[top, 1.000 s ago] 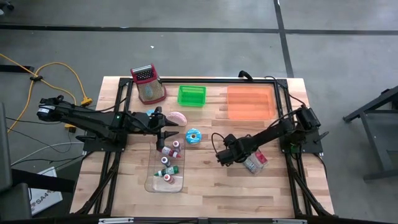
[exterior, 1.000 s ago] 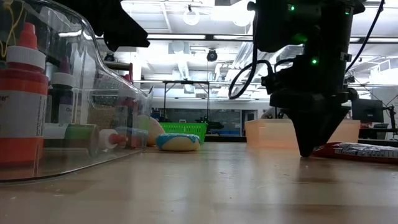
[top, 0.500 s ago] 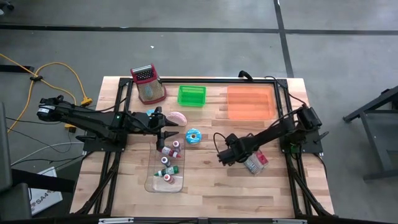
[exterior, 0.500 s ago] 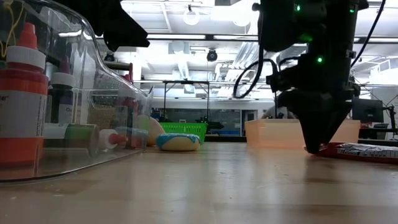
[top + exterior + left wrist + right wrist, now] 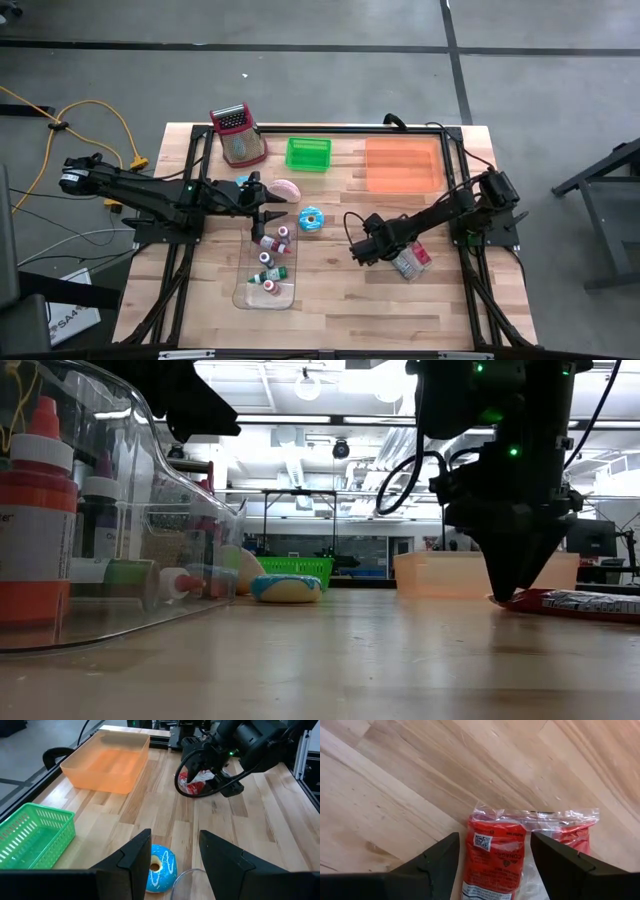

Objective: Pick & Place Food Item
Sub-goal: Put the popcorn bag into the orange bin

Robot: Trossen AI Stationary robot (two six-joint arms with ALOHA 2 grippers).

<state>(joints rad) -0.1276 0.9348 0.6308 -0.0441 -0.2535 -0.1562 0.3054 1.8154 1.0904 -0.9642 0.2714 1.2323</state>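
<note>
A red snack packet in clear wrap (image 5: 495,855) lies flat on the wooden table, at the right of centre (image 5: 411,262). My right gripper (image 5: 494,837) points steeply down over the packet's end, open, one finger beside it and the other over it. In the low view its fingertips (image 5: 510,592) stand just above the table at the packet's edge (image 5: 575,600); whether they touch it I cannot tell. My left gripper (image 5: 275,210) waits open and empty above the table's middle left, with a blue-iced doughnut (image 5: 160,867) on the table just beyond its fingers.
An orange bin (image 5: 403,165) and a green basket (image 5: 308,153) stand along the far edge, with a red-and-metal grater (image 5: 238,135) at the far left. A clear tray of small bottles (image 5: 270,265) lies near the left gripper, beside a pink item (image 5: 285,188).
My right gripper has shifted a little toward the snack packet, from beside it to over its edge, staying open and low above the table. The packet has not moved.
</note>
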